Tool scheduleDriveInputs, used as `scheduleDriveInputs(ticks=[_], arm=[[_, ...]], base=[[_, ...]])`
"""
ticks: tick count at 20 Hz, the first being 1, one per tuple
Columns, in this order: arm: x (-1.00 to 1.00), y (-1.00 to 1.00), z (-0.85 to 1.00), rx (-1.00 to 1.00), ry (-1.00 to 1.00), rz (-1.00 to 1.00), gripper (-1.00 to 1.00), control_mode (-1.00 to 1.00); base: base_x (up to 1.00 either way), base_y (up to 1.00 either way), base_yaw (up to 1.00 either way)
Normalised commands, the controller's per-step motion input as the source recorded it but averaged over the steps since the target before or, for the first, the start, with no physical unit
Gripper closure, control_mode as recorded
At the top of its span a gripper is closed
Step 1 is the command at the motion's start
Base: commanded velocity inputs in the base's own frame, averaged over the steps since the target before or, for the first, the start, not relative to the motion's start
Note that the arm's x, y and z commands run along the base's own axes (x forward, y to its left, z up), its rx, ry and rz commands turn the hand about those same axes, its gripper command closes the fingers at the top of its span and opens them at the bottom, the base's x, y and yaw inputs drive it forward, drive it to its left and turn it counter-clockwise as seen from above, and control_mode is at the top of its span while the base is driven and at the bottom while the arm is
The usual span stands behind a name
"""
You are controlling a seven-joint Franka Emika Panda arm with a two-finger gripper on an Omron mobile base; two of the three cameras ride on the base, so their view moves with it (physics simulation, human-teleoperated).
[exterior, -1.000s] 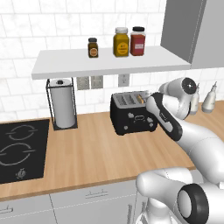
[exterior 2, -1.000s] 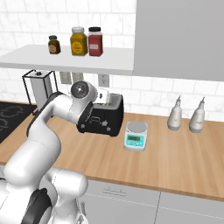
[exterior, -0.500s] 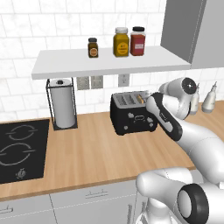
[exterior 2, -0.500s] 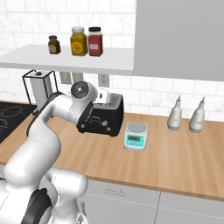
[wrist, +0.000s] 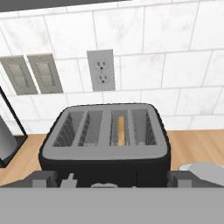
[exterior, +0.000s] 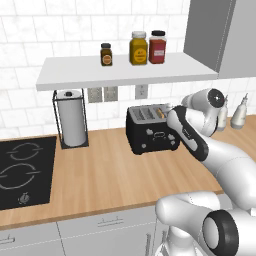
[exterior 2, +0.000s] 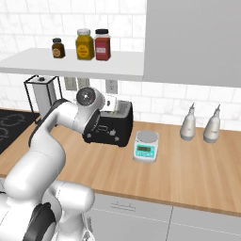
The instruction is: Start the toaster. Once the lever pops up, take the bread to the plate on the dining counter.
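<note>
My gripper (wrist: 112, 181) hangs at the toaster (wrist: 105, 140) near the worktop's back edge; fingers (wrist: 43, 178) spread wide. The bread (wrist: 121, 129) sits low in the third slot. I should press the lever fully down, then wait.

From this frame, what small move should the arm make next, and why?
Probably ease the gripper down the front of the black four-slot toaster to press its lever. The thin tan bread slice sits deep in the third slot from the left in the hand view, so toasting likely has not finished, and the fingers are spread at the front edge.
</note>
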Motion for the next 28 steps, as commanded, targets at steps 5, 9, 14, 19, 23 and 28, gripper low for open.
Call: scheduleDriveInputs(ticks=[5, 9, 14, 19, 23, 28], arm=[[0.00, 0.00, 0.00, 0.00, 0.00, 0.00, -1.00, -1.00], [0.00, 0.00, 0.00, 0.00, 0.00, 0.00, -1.00, -1.00], [0.00, 0.00, 0.00, 0.00, 0.00, 0.00, -1.00, -1.00], [0.00, 0.00, 0.00, 0.00, 0.00, 0.00, -1.00, -1.00], [0.00, 0.00, 0.00, 0.00, 0.00, 0.00, -1.00, -1.00], [0.00, 0.00, 0.00, 0.00, 0.00, 0.00, -1.00, -1.00]], base=[[0.00, 0.00, 0.00], [0.00, 0.00, 0.00], [0.00, 0.00, 0.00], [0.00, 0.00, 0.00], [0.00, 0.00, 0.00], [0.00, 0.00, 0.00]])
